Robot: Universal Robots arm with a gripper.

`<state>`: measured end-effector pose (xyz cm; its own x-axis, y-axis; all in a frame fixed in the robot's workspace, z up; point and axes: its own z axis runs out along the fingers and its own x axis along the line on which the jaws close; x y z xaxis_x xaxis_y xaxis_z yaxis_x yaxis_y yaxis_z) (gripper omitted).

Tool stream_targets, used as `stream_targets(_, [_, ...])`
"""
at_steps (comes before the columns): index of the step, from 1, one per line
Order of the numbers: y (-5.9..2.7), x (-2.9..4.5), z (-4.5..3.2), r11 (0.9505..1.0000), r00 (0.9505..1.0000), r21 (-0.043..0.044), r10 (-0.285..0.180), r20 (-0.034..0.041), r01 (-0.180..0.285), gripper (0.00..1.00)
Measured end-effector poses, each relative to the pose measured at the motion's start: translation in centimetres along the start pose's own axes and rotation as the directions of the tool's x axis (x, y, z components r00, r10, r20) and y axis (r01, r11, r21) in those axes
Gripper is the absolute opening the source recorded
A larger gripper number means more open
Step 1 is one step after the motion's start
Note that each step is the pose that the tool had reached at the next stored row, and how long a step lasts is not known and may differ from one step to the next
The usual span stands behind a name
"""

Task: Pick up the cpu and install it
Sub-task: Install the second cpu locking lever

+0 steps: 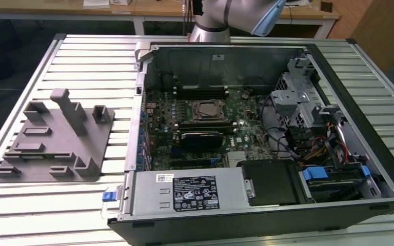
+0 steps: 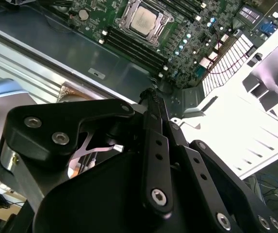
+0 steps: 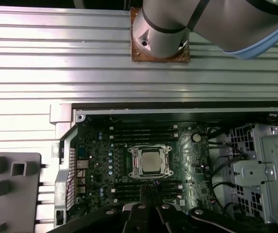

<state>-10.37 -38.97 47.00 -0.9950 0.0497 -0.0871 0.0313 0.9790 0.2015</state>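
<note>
Silvery metal shows in the socket (image 3: 150,160) at the middle of the motherboard (image 1: 204,115): the cpu (image 3: 151,159) already sits there, framed by the retention bracket, and both wrist views show it (second wrist view: cpu (image 2: 143,18)). From these pictures the pick and the placing look done; whether the bracket is latched down I cannot tell, since the lever is too small to read.

The end effector (image 3: 153,198) hangs above the open case (image 1: 361,66), its black fingers drawn close together with nothing between them. In the first wrist view its tip lies just short of the socket, over the memory slots (image 3: 143,187). It seems clear of the board, though the height above it is hard to judge.

Around the socket stand rows of memory slots on two sides. Toward the exterior view's right are a metal drive cage (image 1: 299,97) and a tangle of cables (image 1: 313,146); nearest the camera sits the power supply (image 1: 186,192) with its label. None of these crowd the socket itself.

Outside the case, on the ribbed tabletop (image 1: 80,61) at the exterior view's left, rests a grey fixture (image 1: 57,138) with upright posts and shallow pockets; no chip is seen in it. The arm's base (image 3: 160,31) is bolted to the tabletop behind the case.
</note>
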Motion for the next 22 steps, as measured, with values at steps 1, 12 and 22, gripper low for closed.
stream_targets(1, [-0.03,0.01,0.13,1.0000,1.0000,-0.0001,0.000,0.0000,0.000,0.11])
stream_targets(12, [-0.15,0.07,0.74,1.0000,1.0000,0.0001,0.000,-0.0001,0.000,0.11])
stream_targets(22, [-0.17,0.07,0.83,1.0000,1.0000,-0.0002,0.000,0.0000,0.000,0.11])
